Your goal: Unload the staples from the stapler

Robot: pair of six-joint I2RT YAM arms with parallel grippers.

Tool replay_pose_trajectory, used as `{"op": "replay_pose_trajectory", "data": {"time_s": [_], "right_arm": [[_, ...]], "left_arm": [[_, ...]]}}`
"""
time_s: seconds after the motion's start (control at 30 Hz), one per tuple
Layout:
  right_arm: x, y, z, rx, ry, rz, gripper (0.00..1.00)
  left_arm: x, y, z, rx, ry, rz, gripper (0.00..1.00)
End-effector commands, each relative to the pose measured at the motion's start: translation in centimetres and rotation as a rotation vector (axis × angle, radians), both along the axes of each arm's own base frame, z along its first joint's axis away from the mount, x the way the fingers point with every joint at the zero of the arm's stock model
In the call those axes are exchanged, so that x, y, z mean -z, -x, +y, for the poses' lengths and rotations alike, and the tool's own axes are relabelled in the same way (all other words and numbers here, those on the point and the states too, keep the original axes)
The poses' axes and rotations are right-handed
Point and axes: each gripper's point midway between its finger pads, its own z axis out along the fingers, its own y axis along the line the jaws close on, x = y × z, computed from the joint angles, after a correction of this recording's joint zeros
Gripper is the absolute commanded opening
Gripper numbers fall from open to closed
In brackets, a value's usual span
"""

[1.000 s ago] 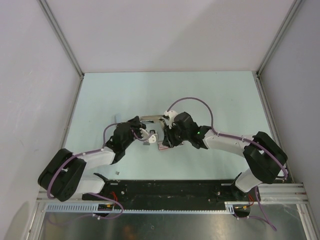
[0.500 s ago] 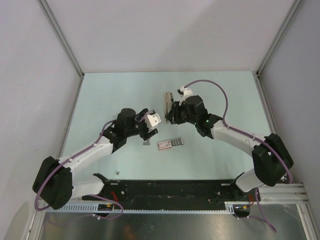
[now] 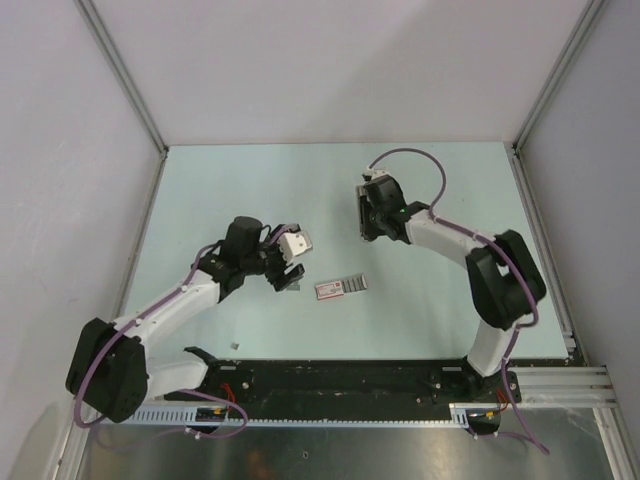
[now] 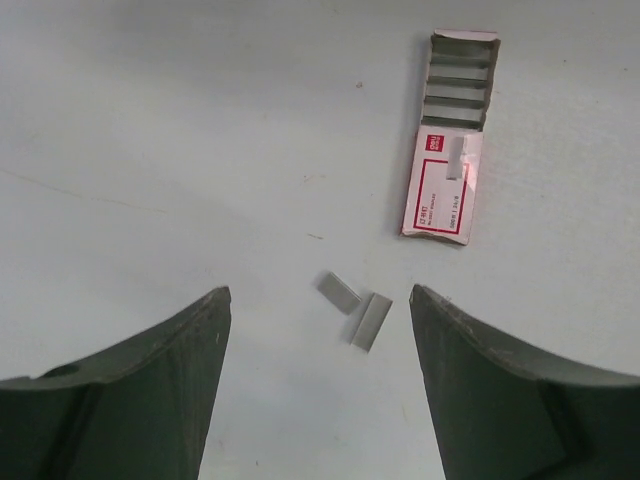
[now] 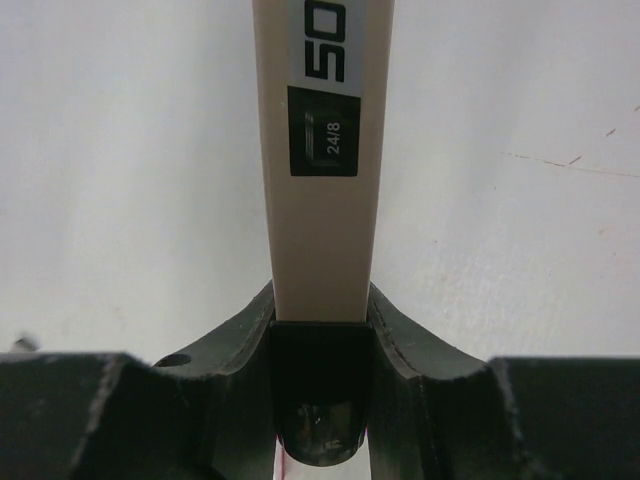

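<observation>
Staples (image 4: 371, 321) lie as two short grey strips on the table (image 4: 150, 150), just beside the red-and-white box (image 4: 440, 190). They are framed between the wide-spread fingers of the left gripper (image 4: 320, 295), which grasps nothing. Farther back and to the right, the right gripper (image 5: 322, 320) is clamped on the stapler (image 5: 322, 200), whose beige top points away from the wrist.

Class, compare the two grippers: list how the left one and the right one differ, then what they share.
The left gripper is open and empty; the right gripper is shut on the stapler. The left gripper hangs over the staples and a red-and-white box; the right gripper has neither below it. Both are dark and two-fingered.
</observation>
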Motion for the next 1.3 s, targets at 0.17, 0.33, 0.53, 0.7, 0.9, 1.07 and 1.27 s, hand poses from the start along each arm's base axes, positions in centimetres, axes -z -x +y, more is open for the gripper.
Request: {"op": "replay_pose_trajectory", "data": {"time_s": [0.17, 0.33, 0.53, 0.7, 0.9, 1.07, 1.27], "right_arm": [[1.7, -4.4, -0.3, 0.038, 0.052, 0.020, 0.00], [2.6, -4.6, -0.1, 0.034, 0.047, 0.051, 0.36], [0.4, -3.9, -0.6, 0.065, 0.055, 0.031, 0.65], [-3.5, -2.2, 0.0, 0.053, 0.041, -0.031, 0.68], [-5.1, 2.1, 3.8, -0.032, -0.014, -0.051, 0.60], [-1.8, 5.3, 6.5, -0.100, -0.020, 0.020, 0.53], [2.8, 7.0, 7.3, -0.118, -0.013, 0.110, 0.47]], "left_arm": [[2.4, 0.3, 1.9, 0.029, -0.042, 0.074, 0.77], [3.7, 1.0, 2.6, 0.033, -0.072, 0.099, 0.77], [5.1, 1.5, 2.9, 0.049, -0.100, 0.129, 0.78], [6.2, 1.5, 3.2, 0.072, -0.139, 0.128, 0.76], [6.7, 1.8, 3.2, 0.125, -0.162, 0.114, 0.73], [6.7, 2.1, 3.1, 0.168, -0.174, 0.106, 0.73], [6.2, 2.6, 2.9, 0.197, -0.160, 0.090, 0.75]]}}
